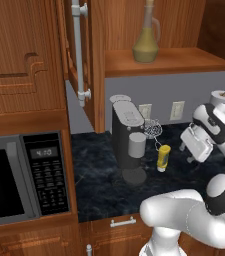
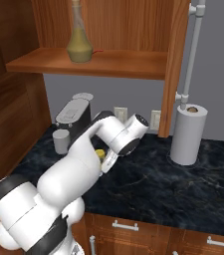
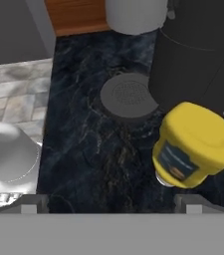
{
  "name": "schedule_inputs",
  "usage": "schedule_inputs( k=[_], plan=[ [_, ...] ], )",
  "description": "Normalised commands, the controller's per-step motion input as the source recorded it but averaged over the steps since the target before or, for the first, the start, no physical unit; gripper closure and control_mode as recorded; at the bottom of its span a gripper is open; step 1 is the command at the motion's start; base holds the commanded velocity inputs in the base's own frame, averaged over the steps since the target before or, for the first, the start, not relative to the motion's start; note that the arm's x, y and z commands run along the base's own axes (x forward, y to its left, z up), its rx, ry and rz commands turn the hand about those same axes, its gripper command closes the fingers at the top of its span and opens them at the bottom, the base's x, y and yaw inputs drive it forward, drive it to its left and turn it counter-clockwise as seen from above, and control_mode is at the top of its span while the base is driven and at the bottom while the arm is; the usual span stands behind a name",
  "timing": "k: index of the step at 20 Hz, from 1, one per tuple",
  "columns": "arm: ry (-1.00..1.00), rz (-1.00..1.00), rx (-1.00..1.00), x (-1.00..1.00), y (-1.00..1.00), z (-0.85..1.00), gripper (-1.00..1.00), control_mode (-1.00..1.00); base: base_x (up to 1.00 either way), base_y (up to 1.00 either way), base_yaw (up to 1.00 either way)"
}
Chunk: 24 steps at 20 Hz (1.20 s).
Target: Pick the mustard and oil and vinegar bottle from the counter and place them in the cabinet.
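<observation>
The oil and vinegar bottle [image 1: 145,42] [image 2: 78,45], an olive-gold cruet with a long neck, stands on the cabinet shelf [image 1: 184,60] [image 2: 123,62]. The mustard [image 1: 163,157] [image 3: 195,144], a small yellow bottle, stands on the dark marbled counter [image 1: 99,180] beside the coffee machine. In the right base view only a sliver of the mustard [image 2: 100,154] shows behind my arm. My gripper [image 1: 186,153] [image 3: 111,204] hovers open just right of the mustard and holds nothing. In the hand view the bottle lies ahead, closer to the right fingertip [image 3: 190,201].
A black coffee machine [image 1: 126,132] with a grey cup stands left of the mustard, a wire whisk [image 1: 153,129] behind it. The cabinet door with its silver bar handle [image 1: 79,50] hangs open. A microwave [image 1: 19,180] sits far left, a paper towel roll [image 2: 187,133] to the right.
</observation>
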Motion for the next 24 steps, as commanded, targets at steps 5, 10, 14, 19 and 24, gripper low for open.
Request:
schedule_inputs(
  k=[5,10,14,19,24],
  plan=[
    [0.00,0.11,0.04,0.22,0.05,0.00,-1.00,-1.00,0.00,0.00,0.00],
    [0.00,0.14,0.04,0.19,0.02,0.00,-1.00,-1.00,0.00,0.00,0.00],
    [0.00,0.16,0.02,0.13,0.00,0.00,-1.00,-1.00,0.00,0.00,0.00],
    [0.00,0.14,0.01,0.17,0.00,0.00,-1.00,-1.00,0.00,0.00,0.00],
    [0.00,0.10,0.02,0.22,0.01,0.00,-1.00,-1.00,0.00,0.00,0.00]
  ],
)
